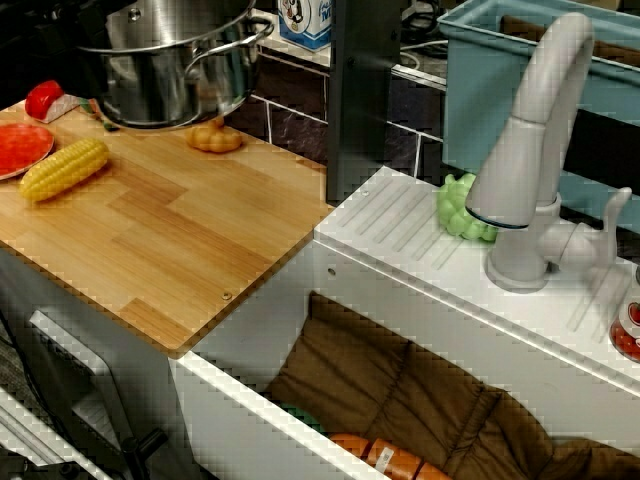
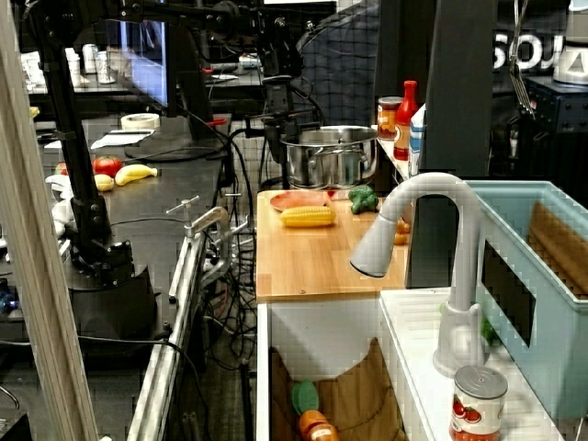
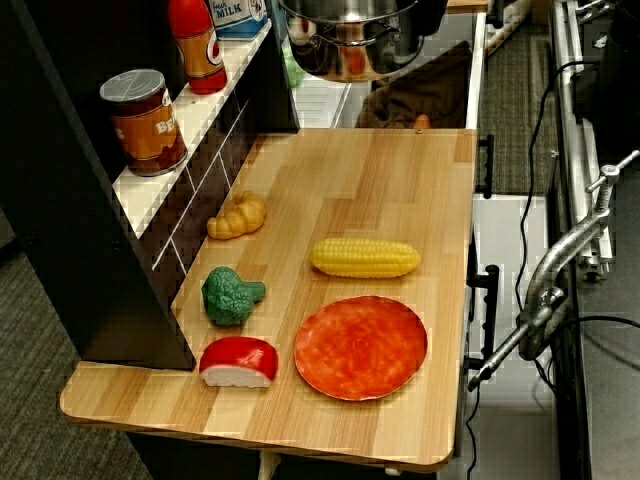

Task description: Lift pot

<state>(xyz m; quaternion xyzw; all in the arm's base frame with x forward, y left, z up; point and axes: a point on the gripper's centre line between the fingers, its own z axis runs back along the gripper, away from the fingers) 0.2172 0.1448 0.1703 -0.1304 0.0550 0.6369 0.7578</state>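
The pot (image 1: 170,65) is a shiny steel pot with loop side handles, and it hangs in the air above the far end of the wooden board (image 1: 190,250). In the side view the pot (image 2: 331,158) floats just over the plate, with my dark gripper (image 2: 280,136) at its left rim, apparently shut on that rim. From the overhead view the pot (image 3: 350,35) fills the top edge. The fingers themselves are mostly hidden by the pot and the dark background.
On the board lie a corn cob (image 3: 365,257), a red plate (image 3: 360,347), a croissant (image 3: 238,217), broccoli (image 3: 232,295) and a red-and-white piece (image 3: 238,362). A can (image 3: 147,120) and a ketchup bottle (image 3: 198,45) stand on the shelf. The faucet (image 1: 530,150) and sink (image 1: 420,400) are to the right.
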